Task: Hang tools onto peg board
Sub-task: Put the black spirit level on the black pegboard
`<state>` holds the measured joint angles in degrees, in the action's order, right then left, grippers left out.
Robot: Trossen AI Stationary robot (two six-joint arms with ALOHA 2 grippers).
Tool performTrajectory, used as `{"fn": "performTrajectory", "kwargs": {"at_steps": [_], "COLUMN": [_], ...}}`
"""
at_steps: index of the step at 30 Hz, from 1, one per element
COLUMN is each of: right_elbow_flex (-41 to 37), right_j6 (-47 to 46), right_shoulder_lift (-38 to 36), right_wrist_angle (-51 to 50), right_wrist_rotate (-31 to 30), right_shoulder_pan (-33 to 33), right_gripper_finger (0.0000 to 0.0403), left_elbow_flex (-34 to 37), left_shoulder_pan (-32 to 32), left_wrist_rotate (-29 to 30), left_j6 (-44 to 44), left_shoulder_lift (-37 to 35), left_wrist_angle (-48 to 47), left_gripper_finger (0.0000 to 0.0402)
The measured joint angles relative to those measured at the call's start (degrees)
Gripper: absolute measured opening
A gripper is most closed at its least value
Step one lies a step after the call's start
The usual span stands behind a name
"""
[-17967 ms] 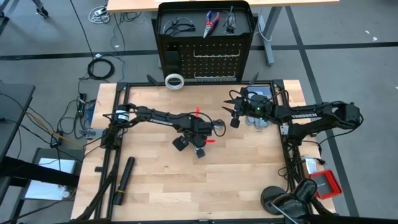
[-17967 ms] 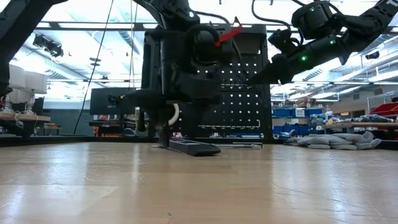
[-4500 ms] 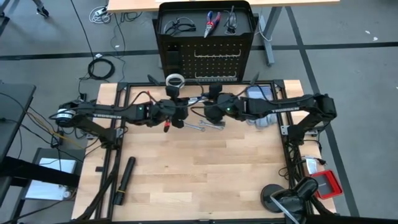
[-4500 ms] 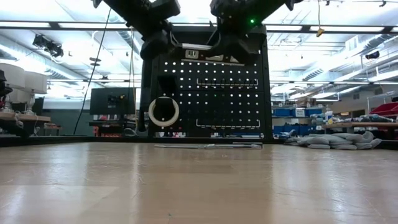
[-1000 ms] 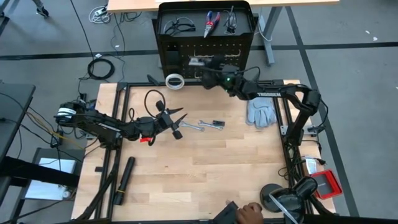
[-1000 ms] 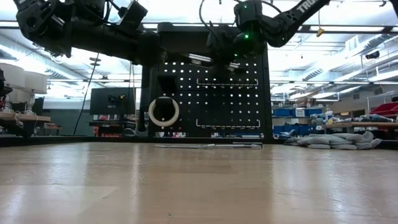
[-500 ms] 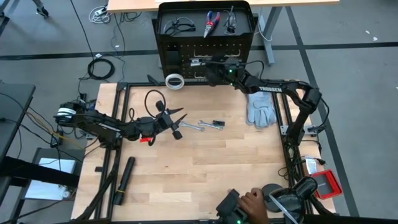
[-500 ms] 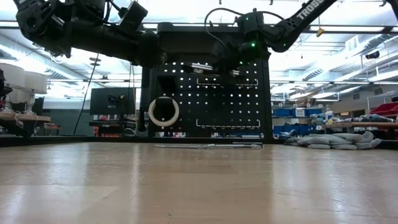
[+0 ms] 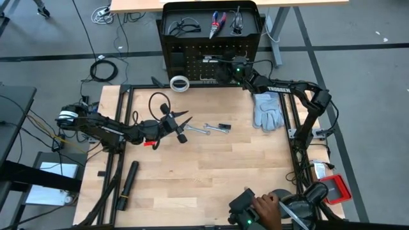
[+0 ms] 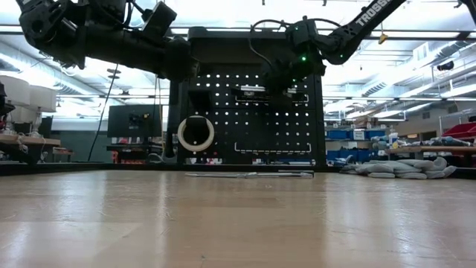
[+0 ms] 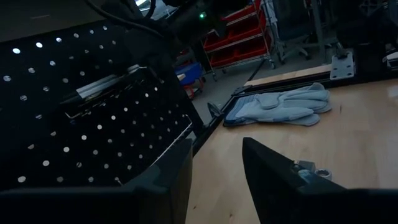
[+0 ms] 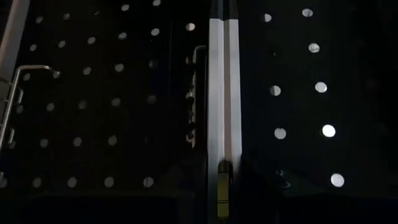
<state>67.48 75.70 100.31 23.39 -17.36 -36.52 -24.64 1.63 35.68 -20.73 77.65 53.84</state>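
From above: one peg board (image 9: 211, 45) past the table's far edge, its top shelf holding two glasses (image 9: 181, 27) and one red-and-blue pliers (image 9: 217, 23), one white tape ring (image 9: 179, 83) at its foot, two silver wrenches (image 9: 199, 130) and one black strip (image 9: 222, 127) on the wood, one grey glove (image 9: 268, 110); right gripper (image 9: 214, 69) now tight against the panel face, nearer than half a second ago, pinching a slim white-faced tool (image 9: 208, 61). At table height: tape ring (image 10: 195, 133) seen against the holes, right gripper (image 10: 262, 91) lower on the panel than before, left gripper (image 10: 172, 59) unmoved beside the board's edge. Wrist views: left fingers (image 11: 277, 177) spread with nothing between; white-faced tool (image 12: 222, 93) nipped upright against the perforations.

The wooden table (image 9: 211, 172) carries two wrenches (image 9: 197, 130), gloves (image 9: 267, 110) and a black cylinder (image 9: 126, 184).
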Motion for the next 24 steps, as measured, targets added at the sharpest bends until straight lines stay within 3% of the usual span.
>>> {"fn": "performTrajectory", "kwargs": {"at_steps": [6, 17, 24], "right_elbow_flex": [0.0, 0.0, 0.0], "right_j6": [-6.4, -8.5, -9.2], "right_shoulder_lift": [0.0, 0.0, 0.0], "right_wrist_angle": [-0.2, 2.1, 3.1], "right_wrist_rotate": [-2.5, -4.9, -6.2], "right_shoulder_pan": [-0.2, 0.1, 1.4], "right_gripper_finger": [0.0107, 0.0171, 0.0181], "left_elbow_flex": [0.0, 0.0, 0.0], "left_shoulder_pan": [0.0, 0.0, 0.0], "left_wrist_rotate": [0.0, 0.0, 0.0], "left_j6": [0.0, 0.0, 0.0], "left_shoulder_lift": [0.0, 0.0, 0.0], "left_wrist_angle": [0.0, 0.0, 0.0], "left_gripper_finger": [0.0147, 0.0147, 0.0147]}}
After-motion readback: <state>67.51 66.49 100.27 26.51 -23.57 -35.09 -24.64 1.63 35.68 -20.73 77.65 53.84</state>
